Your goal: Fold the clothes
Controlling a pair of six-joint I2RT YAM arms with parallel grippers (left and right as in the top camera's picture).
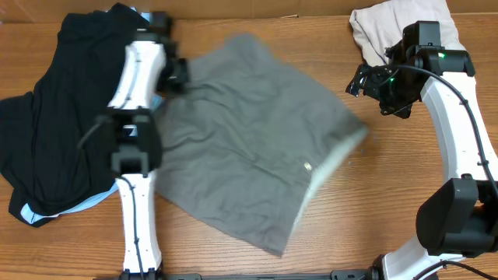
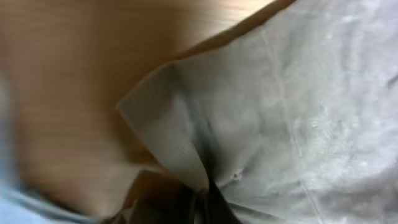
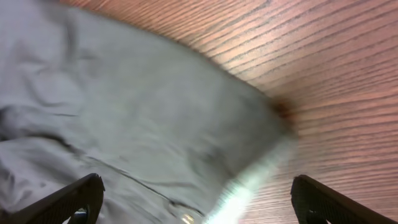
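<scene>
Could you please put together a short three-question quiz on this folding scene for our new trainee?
1. True or false: the right gripper is shut on the gray garment.
2. Multiple choice: what lies at the far right corner of the table? A) a red towel B) a beige cloth C) a cardboard box
3. Short answer: which gripper holds the gray garment?

Key
1. False. Its fingers stand open with nothing between them.
2. B.
3. The left gripper, pinching a bunched edge.
</scene>
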